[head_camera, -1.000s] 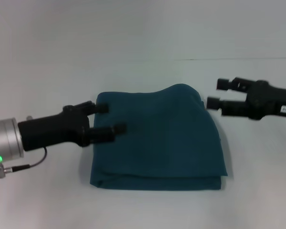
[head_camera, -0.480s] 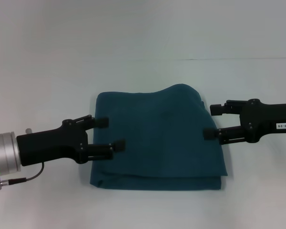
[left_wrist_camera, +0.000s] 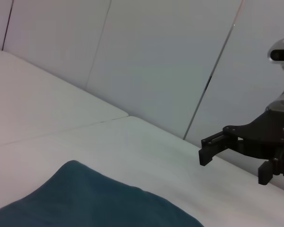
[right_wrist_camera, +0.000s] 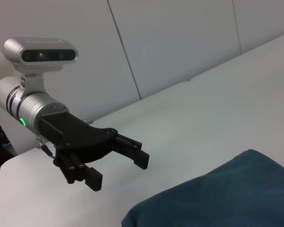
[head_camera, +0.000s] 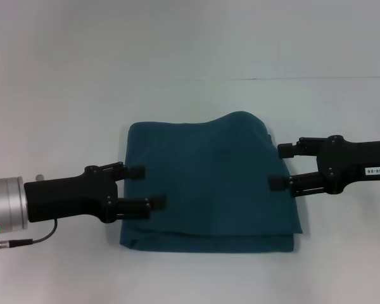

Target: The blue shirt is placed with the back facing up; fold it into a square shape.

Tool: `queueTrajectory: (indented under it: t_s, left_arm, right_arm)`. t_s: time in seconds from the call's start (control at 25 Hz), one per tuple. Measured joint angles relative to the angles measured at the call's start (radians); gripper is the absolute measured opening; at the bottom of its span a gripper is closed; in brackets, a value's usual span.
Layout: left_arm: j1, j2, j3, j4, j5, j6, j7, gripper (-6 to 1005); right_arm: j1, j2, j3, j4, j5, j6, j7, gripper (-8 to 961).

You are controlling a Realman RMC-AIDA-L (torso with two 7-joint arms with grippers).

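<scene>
Grippers lowered along both side edges of folded shirt

Compared with half a second earlier, the left gripper is seen slightly lower and drawn a little toward the near edge of the bench, its fingertips still over the shirt's left border. The right gripper is also shifted a touch lower and inward, with its lower fingertip at the shirt's right edge. One second earlier the right gripper was held higher and clear of the cloth.

The blue shirt is laid as a folded, roughly square bundle near the middle of the white bench, plain side up, with a stacked fold visible along its near edge and a rounded hump at its far right corner. No shift in its outline is noted across the frames.

The left arm is extended from the bench's left side, nearly level, with the fingers spread apart and nothing held between them. The right arm is extended from the right side, likewise level, its fingers also held apart and empty. In the left wrist view the right gripper is seen beyond the shirt; in the right wrist view the left gripper is seen above the bench beside the shirt.
</scene>
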State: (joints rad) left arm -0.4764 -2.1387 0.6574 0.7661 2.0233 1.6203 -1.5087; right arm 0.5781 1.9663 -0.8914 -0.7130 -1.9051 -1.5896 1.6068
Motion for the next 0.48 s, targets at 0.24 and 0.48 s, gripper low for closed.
queueTrajectory:
  t_s: [0.24, 0.48]
  left_arm:
    - [-0.002, 0.001, 0.0, 0.004, 0.021, -0.001, -0.01, 925]
    - [-0.004, 0.0, -0.001, 0.004, 0.024, -0.003, -0.015, 925]
  right_arm:
    - [0.0, 0.002, -0.001, 0.0, -0.002, -0.001, 0.001, 932]
    - [-0.001, 0.002, -0.002, 0.0, -0.002, -0.001, 0.001, 932]
